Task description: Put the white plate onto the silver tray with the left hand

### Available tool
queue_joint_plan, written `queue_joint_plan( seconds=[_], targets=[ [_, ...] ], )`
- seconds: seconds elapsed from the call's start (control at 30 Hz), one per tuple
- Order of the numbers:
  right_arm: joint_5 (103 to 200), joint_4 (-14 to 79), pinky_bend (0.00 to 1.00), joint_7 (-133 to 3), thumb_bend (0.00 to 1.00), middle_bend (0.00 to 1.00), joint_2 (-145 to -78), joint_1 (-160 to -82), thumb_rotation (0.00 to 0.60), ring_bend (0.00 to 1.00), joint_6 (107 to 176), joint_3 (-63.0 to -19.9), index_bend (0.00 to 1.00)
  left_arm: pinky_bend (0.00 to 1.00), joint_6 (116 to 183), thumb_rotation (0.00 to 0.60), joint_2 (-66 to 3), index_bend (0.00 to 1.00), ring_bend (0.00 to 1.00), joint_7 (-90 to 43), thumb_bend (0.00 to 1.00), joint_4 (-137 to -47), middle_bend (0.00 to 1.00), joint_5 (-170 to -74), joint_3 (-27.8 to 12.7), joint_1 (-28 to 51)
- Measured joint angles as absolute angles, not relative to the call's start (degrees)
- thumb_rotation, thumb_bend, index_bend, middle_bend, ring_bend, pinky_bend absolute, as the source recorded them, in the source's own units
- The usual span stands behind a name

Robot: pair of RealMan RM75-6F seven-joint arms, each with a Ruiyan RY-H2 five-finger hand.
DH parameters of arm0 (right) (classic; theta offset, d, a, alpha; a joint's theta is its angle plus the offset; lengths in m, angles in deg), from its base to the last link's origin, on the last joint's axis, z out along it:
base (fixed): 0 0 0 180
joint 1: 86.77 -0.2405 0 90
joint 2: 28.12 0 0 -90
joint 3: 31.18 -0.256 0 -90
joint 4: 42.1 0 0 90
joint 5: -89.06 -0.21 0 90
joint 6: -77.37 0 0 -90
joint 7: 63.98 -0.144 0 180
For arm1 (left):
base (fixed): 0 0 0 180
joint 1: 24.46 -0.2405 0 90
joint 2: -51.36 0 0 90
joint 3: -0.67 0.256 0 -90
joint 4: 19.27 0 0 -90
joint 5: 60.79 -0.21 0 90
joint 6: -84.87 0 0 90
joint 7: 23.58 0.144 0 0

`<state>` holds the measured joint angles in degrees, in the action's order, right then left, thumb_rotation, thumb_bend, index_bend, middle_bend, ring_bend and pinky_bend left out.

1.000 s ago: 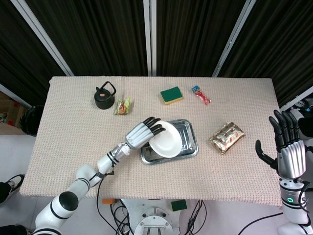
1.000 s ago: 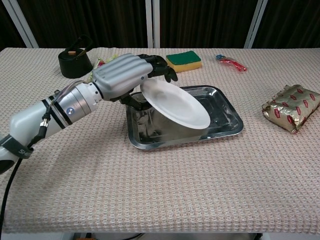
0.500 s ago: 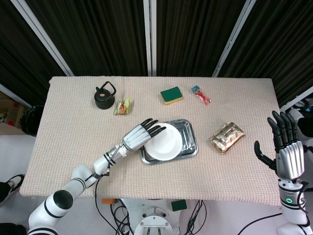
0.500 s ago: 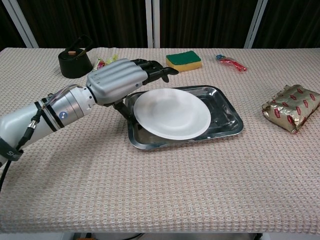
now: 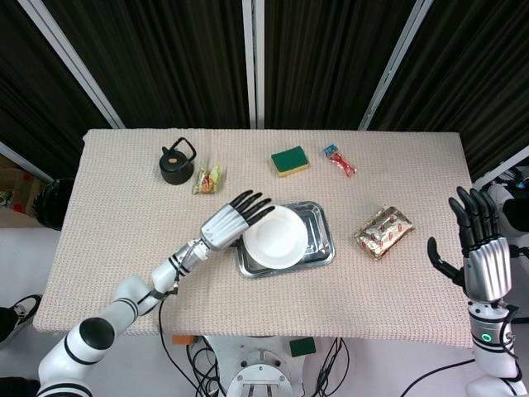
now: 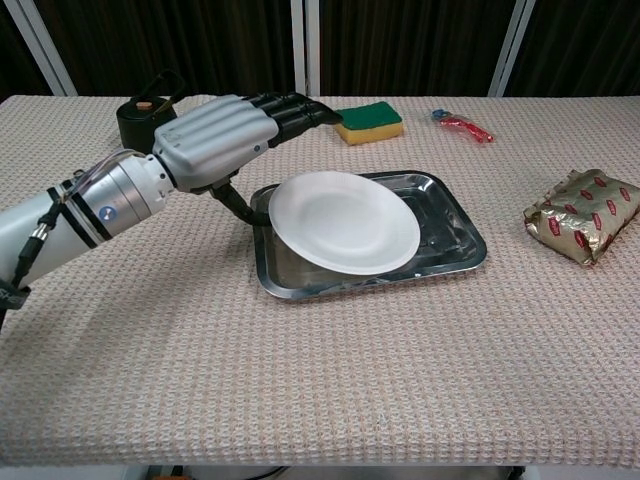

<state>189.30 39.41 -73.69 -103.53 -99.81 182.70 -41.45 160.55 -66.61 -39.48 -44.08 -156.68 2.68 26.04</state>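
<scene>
The left hand (image 6: 215, 140) hovered above the left rim of the silver tray (image 6: 455, 228), its fingers stretched out and apart, holding nothing; the thumb reached down toward the tray's left edge, though whether it touched the rim could not be told. Just to the right of that hand, the white plate (image 6: 343, 221) sat in the tray, its left part lying over the tray's left rim so that it looked slightly tilted. In the head view the left hand (image 5: 229, 222) lay beside the plate (image 5: 272, 237), the dark fingertips near its upper left edge, with the tray (image 5: 321, 234) showing on the plate's right.

Farther out on the table (image 6: 300, 400), a black kettle (image 5: 177, 162) stood at the far left, with a small colourful packet (image 5: 208, 179) just beside it. A green sponge (image 5: 289, 160) and a red wrapped item (image 5: 339, 160) lay toward the far edge. A gold foil packet (image 5: 383, 231) rested well to the right of the tray.

The right hand (image 5: 483, 248) was raised off the table's right edge, fingers upright and spread, empty.
</scene>
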Motion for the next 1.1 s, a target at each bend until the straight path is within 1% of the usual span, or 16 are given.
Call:
queue_joint_plan(
  seconds=[0.37,0.57,0.67,0.77,0.9,0.93,0.97,1.0,1.03,1.1],
  targets=[
    [189.53,39.85,0.00,-73.15,0.46,0.00,-103.25,-99.73,0.600,0.00,183.01,-41.54,0.00,0.10,161.21,0.600,-63.07,0.00,0.00,-35.96,0.00,-47.30,0.00,-156.62,2.40,25.35],
    [189.33,39.56,0.00,-73.34,0.46,0.00,-103.54,-99.70,0.600,0.00,182.84,-41.40,0.00,0.10,163.17,0.600,-60.06,0.00,0.00,-34.24,0.00,-51.15,0.00,-155.30,1.10,23.47],
    [188.82,39.14,0.00,-73.71,0.46,0.00,-103.59,-99.51,0.600,0.00,182.61,-41.26,0.00,0.10,164.03,0.600,-57.42,0.00,0.00,-33.24,0.00,-54.90,0.00,-154.03,0.40,21.62],
    [187.85,38.30,0.00,-73.83,0.46,0.00,-103.63,-99.02,0.600,0.00,181.95,-40.82,0.00,0.10,164.72,0.600,-53.27,0.00,0.00,-31.75,0.00,-60.59,0.00,-152.36,-0.12,18.99],
    [185.26,37.06,0.00,-72.88,0.43,0.00,-103.38,-97.87,0.600,0.00,179.57,-39.76,0.00,0.10,166.13,0.598,-45.16,0.00,0.00,-29.28,0.00,-70.79,0.00,-149.13,-0.57,13.49],
    [184.55,36.76,0.00,-72.23,0.42,0.00,-103.28,-97.53,0.600,0.00,178.84,-39.45,0.00,0.10,166.48,0.590,-43.19,0.00,0.00,-28.86,0.00,-73.00,0.00,-148.29,-0.60,11.96],
    [183.52,36.44,0.00,-71.10,0.41,0.00,-103.09,-97.05,0.600,0.00,177.76,-39.01,0.00,0.10,166.81,0.551,-41.22,0.00,0.00,-28.53,0.00,-75.13,0.00,-147.42,-0.58,10.33],
    [182.65,36.25,0.00,-70.08,0.40,0.00,-102.92,-96.66,0.600,0.00,176.85,-38.65,0.00,0.10,167.22,0.529,-38.66,0.00,0.00,-28.21,0.00,-77.73,0.00,-146.26,-0.45,8.07],
    [181.71,36.13,0.00,-68.94,0.39,0.00,-102.70,-96.25,0.600,0.00,175.86,-38.28,0.00,0.10,167.49,0.495,-36.83,0.00,0.00,-28.08,0.01,-79.43,0.00,-145.41,-0.29,6.36],
    [179.06,36.21,0.00,-66.20,0.38,0.00,-101.95,-95.23,0.600,0.00,172.99,-37.33,0.00,0.10,168.29,0.401,-32.64,0.00,0.00,-28.31,0.03,-83.16,0.01,-143.52,0.47,1.95]
  ],
)
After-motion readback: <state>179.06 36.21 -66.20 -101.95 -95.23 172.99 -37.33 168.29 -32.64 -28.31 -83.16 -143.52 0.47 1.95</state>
